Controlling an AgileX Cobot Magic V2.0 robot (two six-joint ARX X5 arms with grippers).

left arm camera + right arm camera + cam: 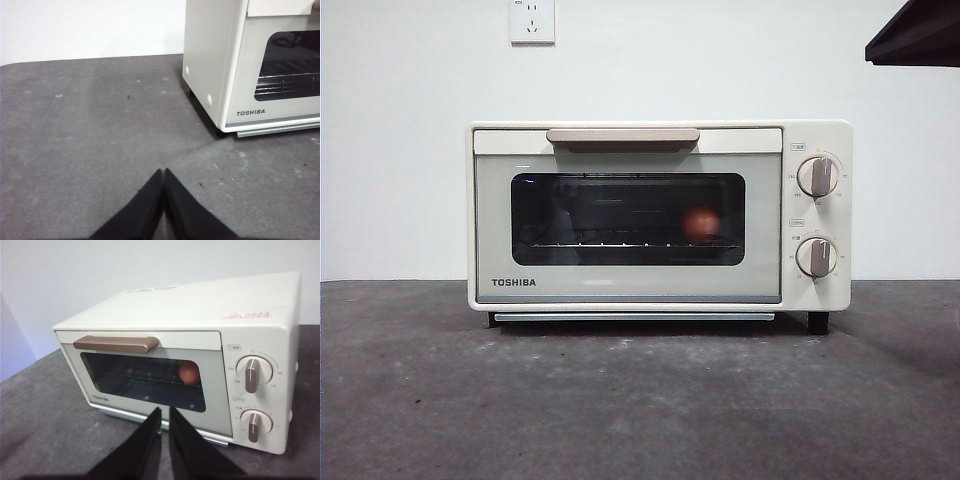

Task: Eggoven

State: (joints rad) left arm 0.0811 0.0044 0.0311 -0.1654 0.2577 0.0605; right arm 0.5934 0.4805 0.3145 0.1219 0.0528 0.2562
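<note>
A cream TOSHIBA toaster oven [660, 215] is seen standing upright on a dark grey surface [620, 400], its door closed against the body. Through the dark glass window [628, 218] a small reddish-brown egg [701, 223] is visible, resting on the wire rack [620, 242] inside the cavity, toward the side nearer the knobs. The beige handle [623, 136] runs along the top edge of the door, and two knobs [818, 176] are stacked one above the other on the panel beside the window — both pointers are set roughly vertical.

The left pincer [163, 172] is held low over the bare surface, well apart from the oven and off to the side away from the knobs; its two black jaws are pressed together at the tips, clenched on nothing. The right pincer [164, 412] is held in front of the oven door, raised above the surface; its jaws are nearly together, with only a thin gap between them, and nothing is gripped. In the front view only a dark arm tip [915, 35] is shown at the upper corner.

A white wall [400, 130] stands behind the oven — a socket [532, 20] is mounted on it.
</note>
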